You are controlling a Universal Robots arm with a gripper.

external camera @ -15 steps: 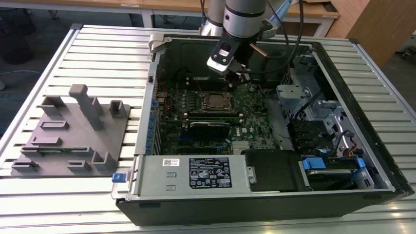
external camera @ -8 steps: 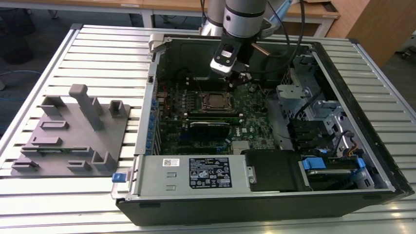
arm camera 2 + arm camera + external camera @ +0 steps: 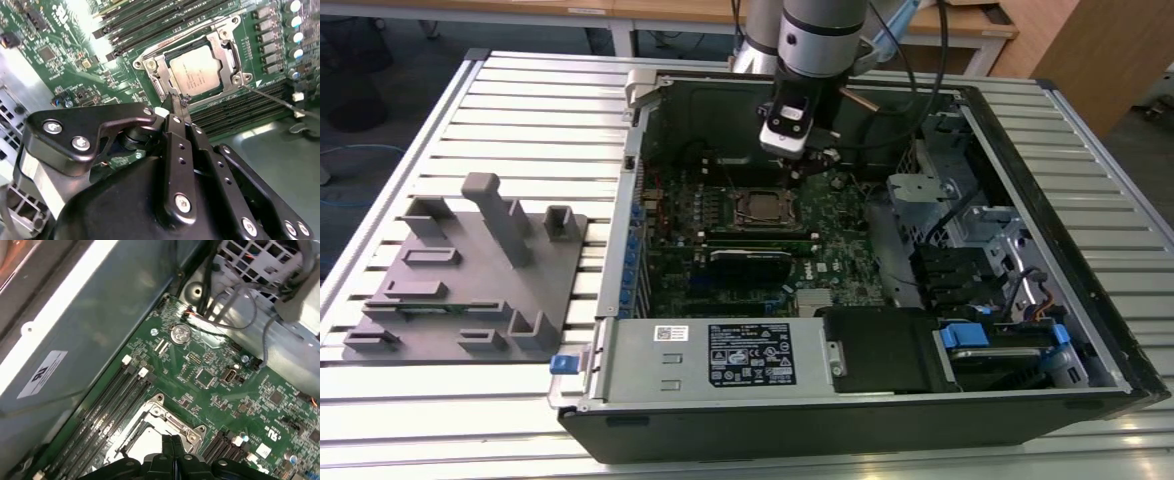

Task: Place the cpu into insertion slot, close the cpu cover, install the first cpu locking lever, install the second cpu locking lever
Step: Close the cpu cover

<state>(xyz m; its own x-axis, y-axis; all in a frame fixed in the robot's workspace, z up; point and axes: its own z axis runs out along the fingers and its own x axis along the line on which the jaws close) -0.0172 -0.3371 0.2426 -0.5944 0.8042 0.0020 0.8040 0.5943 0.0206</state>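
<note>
Exterior view first: spotting the gripper (image 3: 810, 165) low inside the computer case (image 3: 854, 440), at one o'clock from the insertion slot (image 3: 735, 207), with the cpu (image 3: 761, 208) seated in it. Open board at nine o'clock. Metal cage (image 3: 921, 190) crowding three o'clock, memory stick (image 3: 754, 238) just beside at six.

Second wrist view: fingers (image 3: 172, 135) pinched together, pad against pad, tips at the edge of the cpu cover (image 3: 227, 52), lying flat around the cpu. Thin locking lever (image 3: 277, 98) jutting out from the slot's corner over the memory slots (image 3: 225, 112).

First wrist view: case wall (image 3: 100, 315) running close along the memory slots, coin battery (image 3: 180, 332) well apart from the fingertips.
</note>
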